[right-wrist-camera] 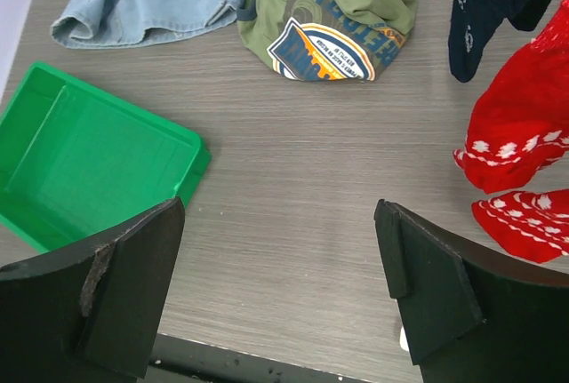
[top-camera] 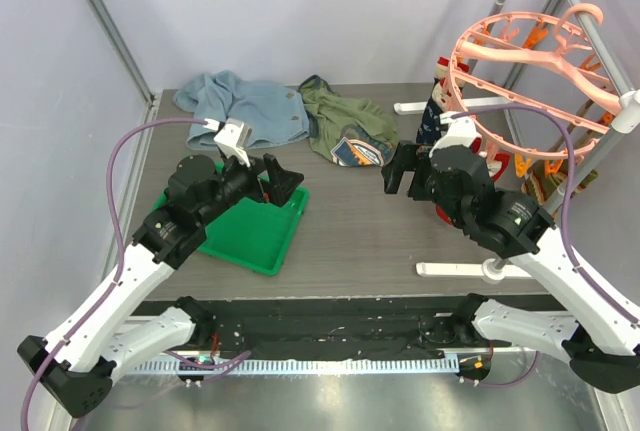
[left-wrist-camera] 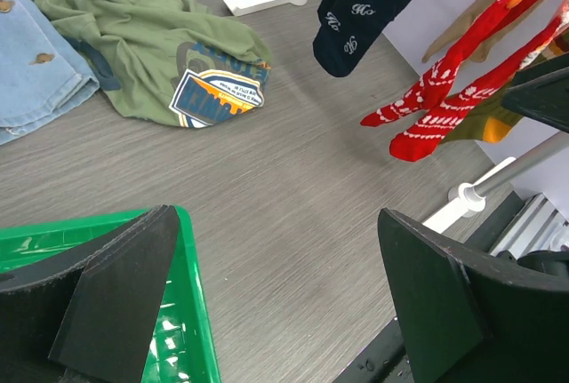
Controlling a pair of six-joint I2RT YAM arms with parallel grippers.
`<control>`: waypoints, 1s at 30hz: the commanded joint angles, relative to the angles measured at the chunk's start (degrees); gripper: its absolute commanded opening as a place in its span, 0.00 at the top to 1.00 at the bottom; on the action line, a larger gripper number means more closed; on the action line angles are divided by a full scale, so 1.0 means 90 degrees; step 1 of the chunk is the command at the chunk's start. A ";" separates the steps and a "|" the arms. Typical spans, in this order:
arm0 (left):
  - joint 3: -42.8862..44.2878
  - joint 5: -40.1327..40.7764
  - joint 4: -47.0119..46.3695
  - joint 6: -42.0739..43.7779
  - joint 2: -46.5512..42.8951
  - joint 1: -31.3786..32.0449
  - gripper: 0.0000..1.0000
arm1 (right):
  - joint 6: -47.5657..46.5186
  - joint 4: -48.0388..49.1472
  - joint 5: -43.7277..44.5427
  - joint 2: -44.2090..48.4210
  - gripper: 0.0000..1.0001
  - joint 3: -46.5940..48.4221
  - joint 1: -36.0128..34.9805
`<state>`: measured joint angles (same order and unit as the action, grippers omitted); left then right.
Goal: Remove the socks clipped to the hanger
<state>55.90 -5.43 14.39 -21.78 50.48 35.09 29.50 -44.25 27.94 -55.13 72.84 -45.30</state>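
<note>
The salmon-pink round hanger (top-camera: 530, 61) hangs from the rack at the back right. Socks hang clipped under it: a navy patterned sock (top-camera: 432, 116) (left-wrist-camera: 360, 5) (right-wrist-camera: 484, 10), red socks with white pattern (left-wrist-camera: 444, 103) (right-wrist-camera: 524, 125), and tan socks (top-camera: 540, 183) (left-wrist-camera: 471, 10). My left gripper (top-camera: 268, 173) (left-wrist-camera: 276, 303) is open and empty above the right edge of the green tray. My right gripper (top-camera: 398, 173) (right-wrist-camera: 280, 294) is open and empty over the table, left of the socks and apart from them.
A green tray (top-camera: 255, 231) (left-wrist-camera: 191, 312) (right-wrist-camera: 80, 161) lies at the front left. A light-blue garment (top-camera: 240, 106) and an olive-green garment (top-camera: 345, 126) lie at the back. Grey rack poles (top-camera: 590, 21) and white rack feet (top-camera: 455, 269) stand at the right.
</note>
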 commanded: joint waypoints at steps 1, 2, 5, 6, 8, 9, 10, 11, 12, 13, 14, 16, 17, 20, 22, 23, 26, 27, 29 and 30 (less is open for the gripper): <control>0.0000 -0.0080 -0.0281 0.0115 -0.0149 -0.0012 0.00 | -0.0162 0.0112 0.0197 -0.0017 0.02 0.0256 -0.0016; 0.0000 -0.0070 -0.0281 0.0106 -0.0169 -0.0012 0.00 | -0.0220 0.0160 0.0167 -0.0017 0.01 0.0285 -0.0006; -0.0029 0.0046 -0.0281 0.0145 -0.0247 -0.0012 0.00 | -0.0522 0.0238 0.0157 0.0013 0.01 0.0471 -0.0006; -0.0039 0.0192 -0.0291 0.0145 -0.0247 -0.0012 0.00 | -0.0601 0.0249 0.0128 0.0042 0.01 0.0539 -0.0016; -0.0078 0.0252 -0.0359 0.0009 -0.0238 -0.0003 0.00 | -0.0923 0.0249 -0.0018 0.0100 0.02 0.0802 -0.0016; -0.0059 0.0204 -0.0378 -0.0089 -0.0209 -0.0003 0.00 | -0.1011 0.0239 -0.0058 0.0188 0.02 0.0881 -0.0006; 0.0038 -0.0010 -0.0398 -0.0235 -0.0160 -0.0003 0.00 | -0.1166 0.0278 -0.0077 0.0256 0.02 0.1017 -0.0016; 0.0126 -0.0108 -0.0398 -0.0304 -0.0034 0.0007 0.00 | -0.1216 0.0307 -0.0078 0.0315 0.02 0.1067 -0.0016; 0.0233 -0.0196 -0.0369 -0.0334 0.0064 -0.0002 0.00 | -0.1275 0.0336 -0.0107 0.0364 0.02 0.1115 -0.0016; 0.0437 -0.0255 -0.0301 -0.0382 0.0162 0.0007 0.00 | -0.1391 0.0346 -0.0126 0.0442 0.03 0.1242 -0.0016; 0.0526 -0.0256 -0.0271 -0.0402 0.0366 0.0017 0.00 | -0.1441 0.0346 -0.0223 0.0500 0.03 0.1310 -0.0006; 0.0770 -0.0217 -0.0290 -0.0451 0.0581 0.0056 0.00 | -0.1519 0.0337 -0.0341 0.0598 0.04 0.1476 -0.0016; 0.0849 -0.0197 -0.0339 -0.0480 0.0747 0.0124 0.00 | -0.1597 0.0337 -0.0409 0.0637 0.05 0.1526 -0.0006; 0.1258 -0.0139 -0.0651 -0.0510 0.1489 0.0319 0.00 | -0.1705 0.0356 -0.0566 0.0784 0.07 0.1614 -0.0006; 0.1696 -0.0216 -0.0875 -0.0510 0.2201 0.0436 0.00 | -0.1734 0.0366 -0.0459 0.0823 0.08 0.1653 -0.0016; 0.1863 -0.0333 -0.0944 -0.0500 0.2436 0.0543 0.00 | -0.1773 0.0375 -0.0410 0.0862 0.08 0.1672 -0.0016; 0.2489 -0.0490 -0.1325 -0.0451 0.3344 0.0884 0.00 | -0.1851 0.0444 -0.0264 0.0911 0.10 0.1721 -0.0006; 0.2625 -0.0577 -0.1432 -0.0296 0.3549 0.0992 0.00 | -0.1881 0.0463 -0.0234 0.0960 0.10 0.1712 -0.0016; 0.3065 -0.0704 -0.1570 -0.0120 0.4204 0.1314 0.00 | -0.1784 0.0580 -0.0078 0.1038 0.12 0.1605 -0.0016; 0.3231 -0.0782 -0.1744 0.0007 0.4418 0.1412 0.00 | -0.1677 0.0658 -0.0078 0.1115 0.13 0.1469 -0.0006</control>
<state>78.56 -8.51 6.39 -24.95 84.64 43.53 14.48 -42.19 25.34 -46.28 86.94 -45.30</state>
